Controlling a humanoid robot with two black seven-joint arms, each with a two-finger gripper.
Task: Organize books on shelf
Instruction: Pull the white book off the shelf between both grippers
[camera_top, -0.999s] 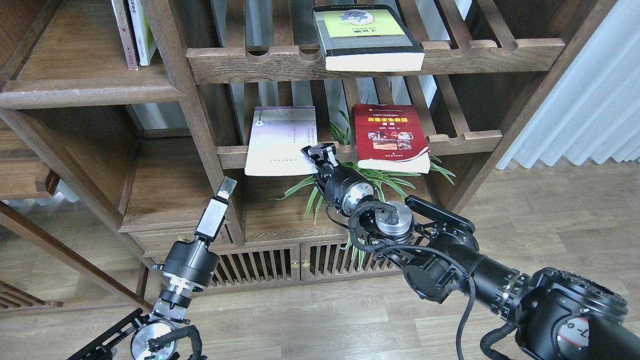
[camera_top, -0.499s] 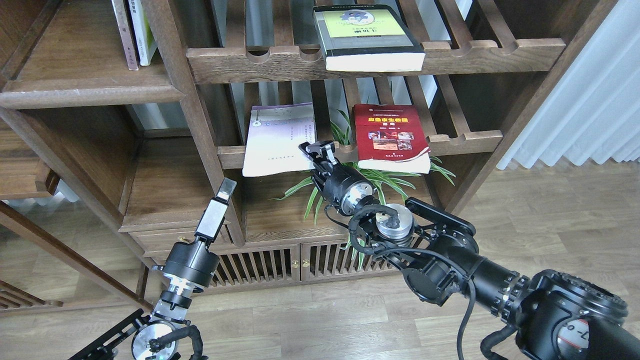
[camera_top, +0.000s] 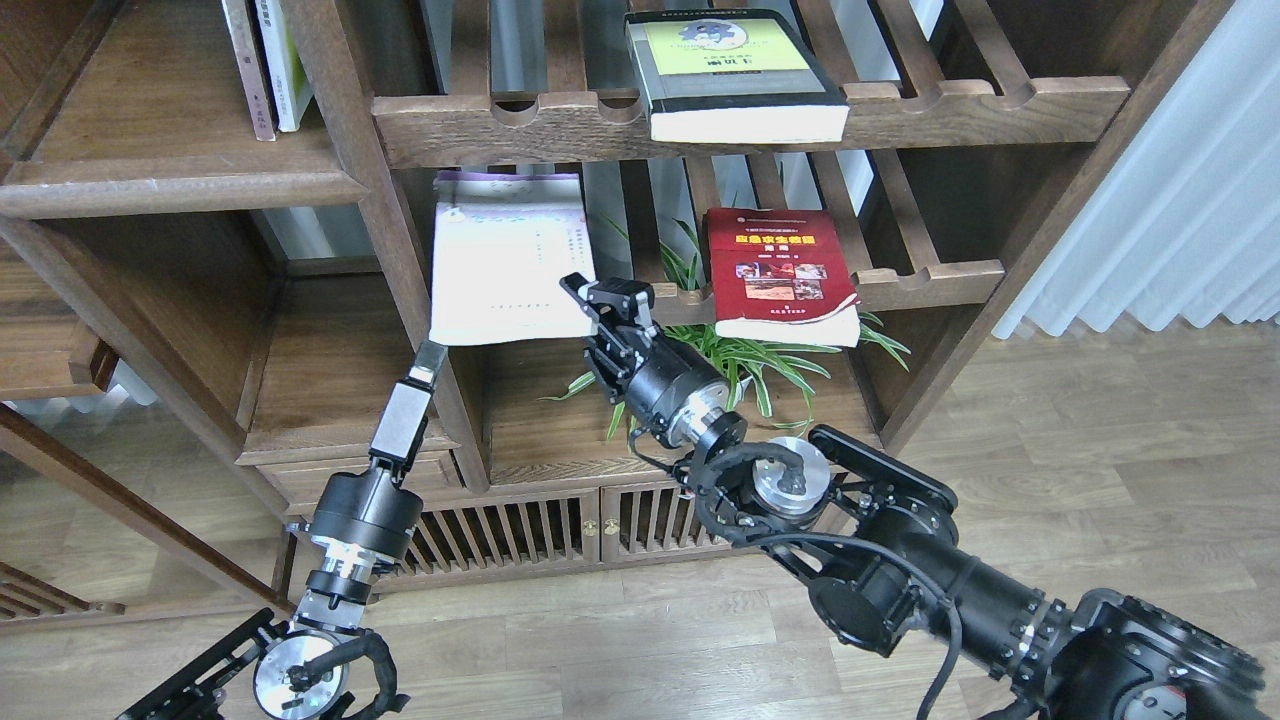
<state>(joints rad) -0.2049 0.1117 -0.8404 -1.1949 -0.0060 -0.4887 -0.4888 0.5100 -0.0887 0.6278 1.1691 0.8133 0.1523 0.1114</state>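
Observation:
My right gripper (camera_top: 592, 303) is shut on the lower right corner of the pale lavender-white paperback (camera_top: 505, 260) and holds it off the rack, in front of the dark post. The red paperback (camera_top: 780, 270) lies flat on the middle slatted rack. The thick black book with the yellow-green panel (camera_top: 735, 70) lies on the upper slatted rack. The flat dark-brown shelf (camera_top: 180, 185) is at the upper left. My left gripper (camera_top: 430, 360) points up just below the paperback's lower left corner; it is seen edge-on, so its fingers cannot be told apart.
Two thin books (camera_top: 265, 65) stand at the right end of the flat shelf. A green plant (camera_top: 730, 355) sits under the middle rack behind my right wrist. A vertical post (camera_top: 400, 260) divides the flat shelf from the racks. A white curtain (camera_top: 1180, 200) hangs at the right.
My right gripper has lifted the lavender-white paperback off the middle rack and carried it left and up. My left gripper has shifted slightly left.

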